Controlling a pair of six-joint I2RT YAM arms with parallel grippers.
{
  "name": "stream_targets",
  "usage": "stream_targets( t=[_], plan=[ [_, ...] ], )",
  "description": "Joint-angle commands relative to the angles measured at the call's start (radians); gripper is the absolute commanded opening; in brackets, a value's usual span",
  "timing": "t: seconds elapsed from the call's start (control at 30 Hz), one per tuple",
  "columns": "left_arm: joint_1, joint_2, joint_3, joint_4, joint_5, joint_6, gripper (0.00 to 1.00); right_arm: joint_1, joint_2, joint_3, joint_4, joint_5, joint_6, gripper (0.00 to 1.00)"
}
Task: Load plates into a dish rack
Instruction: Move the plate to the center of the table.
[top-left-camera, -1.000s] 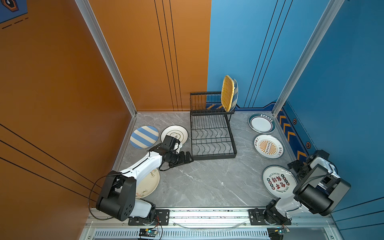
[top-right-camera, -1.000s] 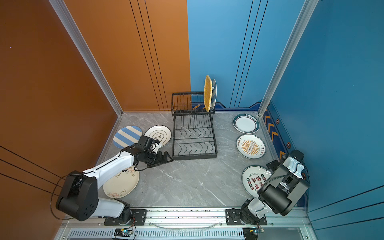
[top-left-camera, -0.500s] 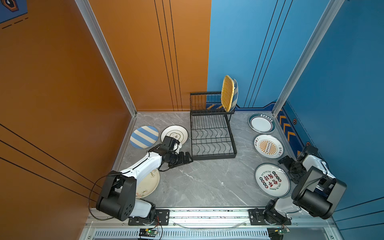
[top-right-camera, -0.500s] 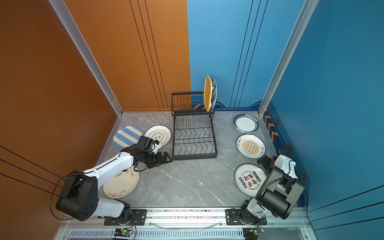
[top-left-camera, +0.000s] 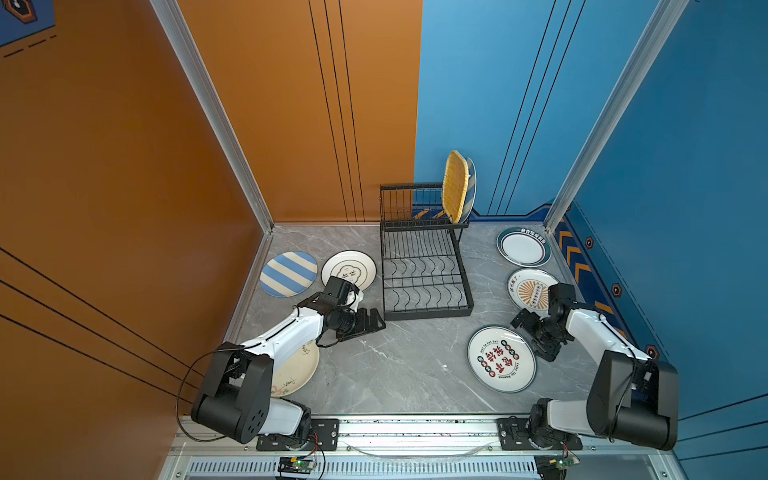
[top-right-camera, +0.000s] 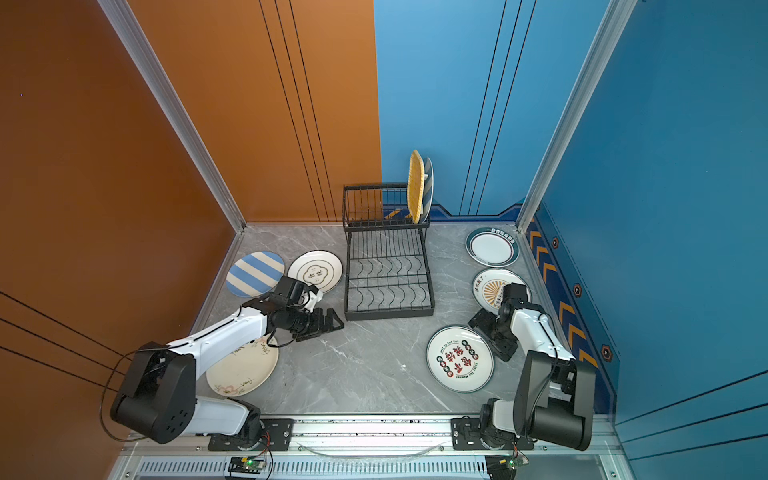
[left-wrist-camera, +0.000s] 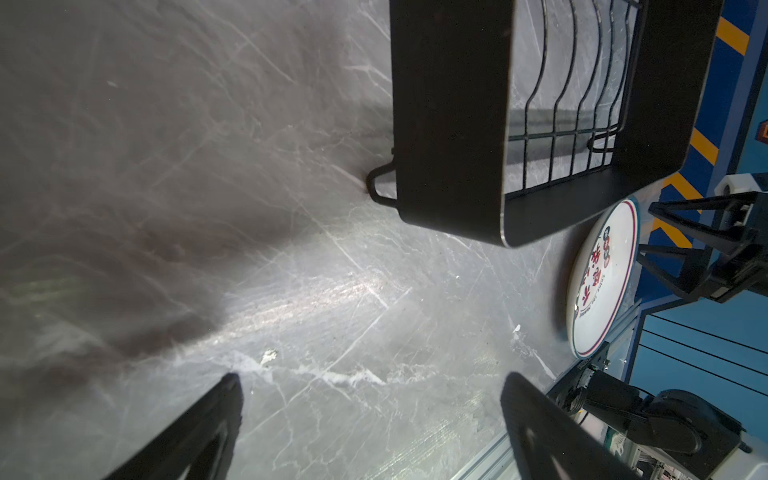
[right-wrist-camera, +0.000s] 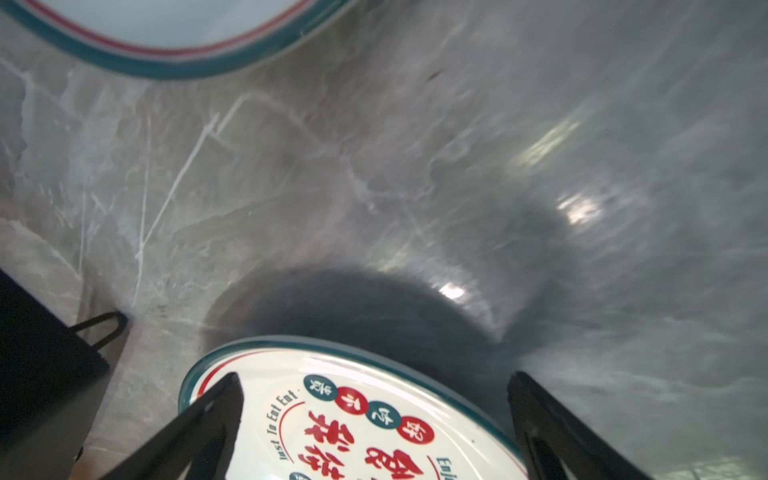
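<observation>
1. The right claw (top-left-camera: 531, 337) stands wide open and grips nothing. In the right wrist view the rim of the white plate with red characters (right-wrist-camera: 353, 419) lies between its fingers (right-wrist-camera: 208, 415). Whether a finger touches the plate, I cannot tell.
2. In both top views that plate (top-left-camera: 501, 359) lies flat on the grey marble table (top-left-camera: 415, 374), with the claw just beside its right edge.
3. The left claw (top-left-camera: 374, 322) is also spread wide and empty. It sits low over bare table, just beside the front left corner of the dish rack (top-left-camera: 428, 314).
4. The left wrist view shows the black base tray of the rack (left-wrist-camera: 449, 124) ahead of the open fingers (left-wrist-camera: 216, 415).
5. The rack stands at the back middle of the table. Its lower wavy-wire tier holds nothing.
6. At the right end of its raised upper tier, the yellow woven plate (top-left-camera: 455, 187) stands upright on edge. A blue-striped plate (top-left-camera: 472, 187) stands close behind it.
7. Left of the rack, flat on the table, lie another blue-and-cream striped plate (top-left-camera: 288, 274) and a white plate with a cloud design (top-left-camera: 351, 268), partly hidden by the left wrist.
8. A cream plate (top-left-camera: 297, 372) lies under the left arm.
9. Right of the rack, a teal-rimmed plate (top-left-camera: 523, 248) lies near the back. A sunburst plate (top-left-camera: 528, 289) lies in front of it, beside the right wrist.
</observation>
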Motion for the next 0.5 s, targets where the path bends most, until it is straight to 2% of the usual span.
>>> stream_targets(
  t=[0.0, 0.23, 0.47],
  plan=[
    [0.01, -0.01, -0.009, 0.006, 0.03, 0.01, 0.98, 0.07, -0.02, -0.013, -0.042, -0.028, 0.055, 1.0],
    [0.014, 0.014, 0.004, 0.006, 0.06, 0.034, 0.98, 0.023, -0.081, -0.068, -0.059, 0.026, -0.07, 1.0],
    [0.014, 0.018, 0.005, 0.006, 0.082, 0.044, 0.98, 0.106, -0.093, -0.114, -0.008, -0.055, -0.031, 1.0]
  ],
)
